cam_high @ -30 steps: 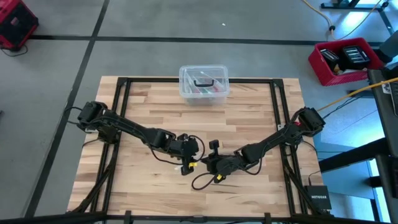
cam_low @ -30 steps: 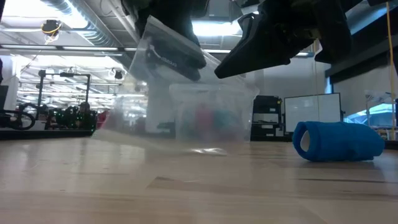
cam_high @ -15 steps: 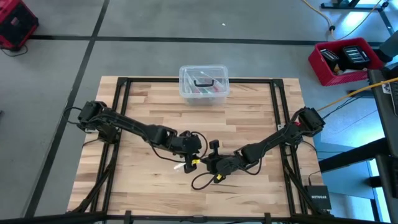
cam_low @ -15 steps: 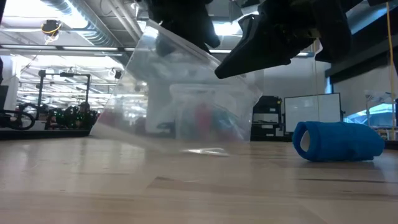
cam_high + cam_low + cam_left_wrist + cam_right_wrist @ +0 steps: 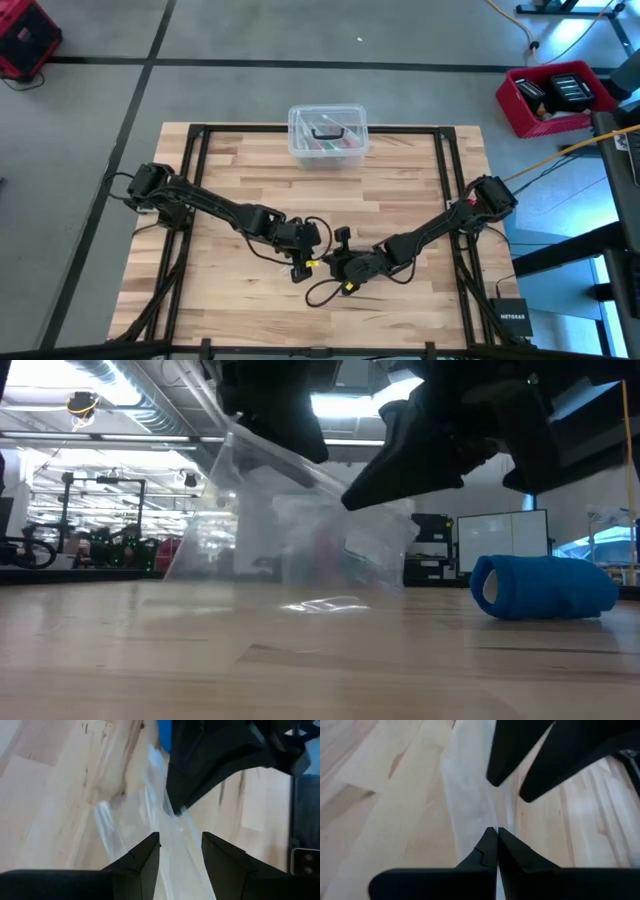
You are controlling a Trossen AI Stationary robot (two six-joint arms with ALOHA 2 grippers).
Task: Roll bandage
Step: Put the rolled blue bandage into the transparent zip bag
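Bandage rolled; both end effectors on the bag.
Right end effector (image 5: 497, 831) clenched on the clear bag (image 5: 270, 510); left end effector (image 5: 180, 842) spread around its edge. The blue bandage (image 5: 545, 587) lies rolled on the bench (image 5: 320, 660), apart, not yet bagged.

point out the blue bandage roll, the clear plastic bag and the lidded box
blue bandage roll (image 5: 545, 588), low view, middle of its side
clear plastic bag (image 5: 250, 520), low view, hanging sheet
clear lidded box (image 5: 328, 136), high view, lid centre

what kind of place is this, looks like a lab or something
Probably an industrial robotics lab or workshop: a concrete floor, exposed ceiling ducts, and a red bin of equipment beside the wooden table.
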